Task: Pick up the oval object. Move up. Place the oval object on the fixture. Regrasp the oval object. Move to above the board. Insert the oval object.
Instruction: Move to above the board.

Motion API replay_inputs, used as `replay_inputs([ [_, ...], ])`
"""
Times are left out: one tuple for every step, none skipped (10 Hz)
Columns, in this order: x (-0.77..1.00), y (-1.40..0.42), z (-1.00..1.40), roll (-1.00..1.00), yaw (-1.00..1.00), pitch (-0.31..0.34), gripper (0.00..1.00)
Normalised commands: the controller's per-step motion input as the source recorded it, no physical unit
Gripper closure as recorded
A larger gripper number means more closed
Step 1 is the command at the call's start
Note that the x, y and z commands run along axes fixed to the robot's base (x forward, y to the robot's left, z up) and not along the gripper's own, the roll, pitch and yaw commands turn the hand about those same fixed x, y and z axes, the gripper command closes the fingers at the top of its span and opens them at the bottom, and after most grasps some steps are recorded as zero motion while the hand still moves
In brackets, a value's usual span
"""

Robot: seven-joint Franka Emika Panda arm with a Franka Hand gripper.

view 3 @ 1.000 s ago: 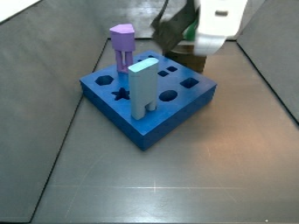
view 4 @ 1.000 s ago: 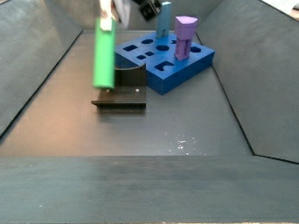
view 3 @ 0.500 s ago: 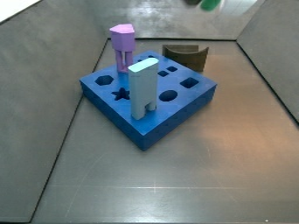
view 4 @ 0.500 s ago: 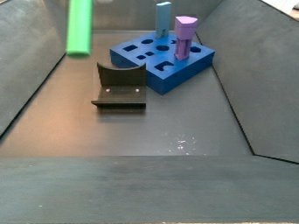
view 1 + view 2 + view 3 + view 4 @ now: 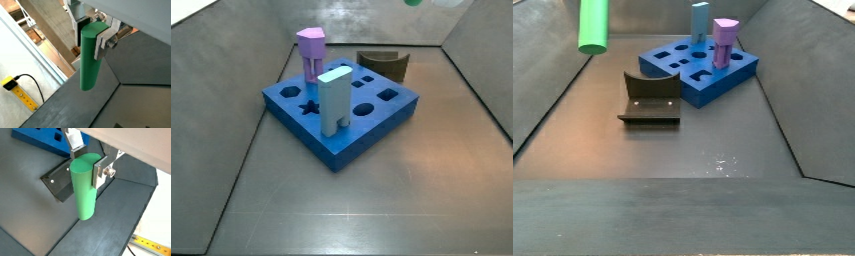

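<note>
The oval object, a long bright green peg, hangs upright in my gripper in both wrist views; the silver fingers are shut on its upper end. In a side view the peg is high above the floor, up and left of the dark fixture, and my gripper is out of frame above it. In a side view only the peg's lower tip shows at the top edge. The blue board lies beside the fixture. Below the peg a wrist view shows the fixture.
A purple pentagonal peg and a light-blue rectangular peg stand in the board. Sloping grey walls close in the floor on both sides. The board's corner shows in a wrist view.
My gripper has lifted the green peg up and away from the fixture. The gripper has left both side views, and the peg is higher than half a second ago.
</note>
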Motion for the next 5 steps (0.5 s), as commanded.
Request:
replay_inputs([
  [0.12,-0.05,0.01,0.03,0.21,0.152,1.0],
  [0.12,-0.05,0.01,0.03,0.21,0.153,1.0],
  [0.12,-0.05,0.01,0.03,0.21,0.154,1.0],
  [0.12,-0.05,0.01,0.03,0.21,0.154,1.0],
  [0.11,-0.05,0.0,0.03,0.21,0.154,1.0],
])
